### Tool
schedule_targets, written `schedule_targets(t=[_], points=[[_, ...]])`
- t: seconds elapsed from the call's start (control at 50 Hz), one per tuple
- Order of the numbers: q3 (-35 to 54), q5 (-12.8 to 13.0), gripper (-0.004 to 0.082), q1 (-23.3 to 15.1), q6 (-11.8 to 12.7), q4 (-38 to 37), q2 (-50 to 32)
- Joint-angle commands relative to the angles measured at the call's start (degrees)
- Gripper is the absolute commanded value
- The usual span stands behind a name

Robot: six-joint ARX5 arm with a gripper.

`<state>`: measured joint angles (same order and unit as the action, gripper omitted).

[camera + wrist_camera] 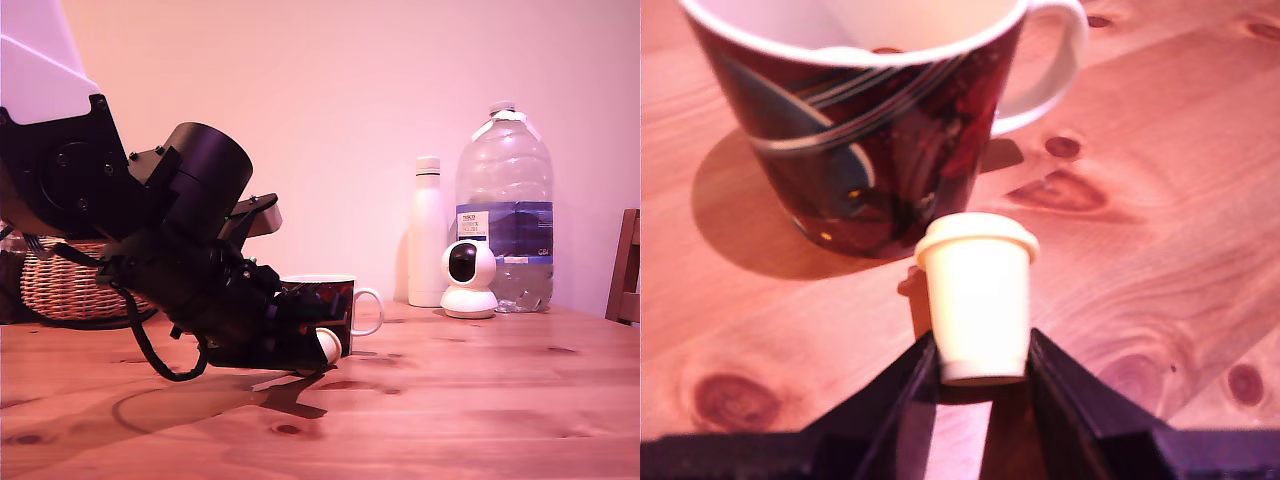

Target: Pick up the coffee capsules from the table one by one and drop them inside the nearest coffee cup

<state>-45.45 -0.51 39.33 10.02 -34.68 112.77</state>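
Note:
A cream coffee capsule [977, 295] sits between my gripper's fingers, lidded end pointing away from the wrist. My gripper [980, 365] is shut on its narrow end. In the exterior view the gripper [322, 352] is low over the wooden table [450, 400], with the capsule [329, 345] at its tip, right beside the base of the coffee cup [325, 297]. The dark printed cup [870, 150] with white rim and handle stands upright just beyond the capsule. I cannot tell whether the capsule touches the table [1160, 250].
At the back on the exterior view's right stand a white bottle [428, 235], a large water bottle [504, 210] and a small white camera [468, 280]. A wicker basket [60, 285] is behind the arm at the left. A chair [625, 270] edges in at the far right.

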Motion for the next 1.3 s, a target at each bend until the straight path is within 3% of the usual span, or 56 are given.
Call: schedule_targets(t=[0.0, 0.32, 0.68, 0.78, 1.28], points=[[-0.3, -0.5, 0.0129, -0.2, -1.7, 0.0, 1.2], [-0.3, -0.8, 0.0129, -0.2, -3.1, 6.4, -5.7], [-0.3, -0.7, 0.0127, 0.5, -3.1, 21.1, -17.1], [-0.3, -0.7, 0.0127, 0.9, -4.5, 23.9, -20.7], [-0.3, -0.1, 0.0127, 0.9, -4.5, 33.9, -32.2]])
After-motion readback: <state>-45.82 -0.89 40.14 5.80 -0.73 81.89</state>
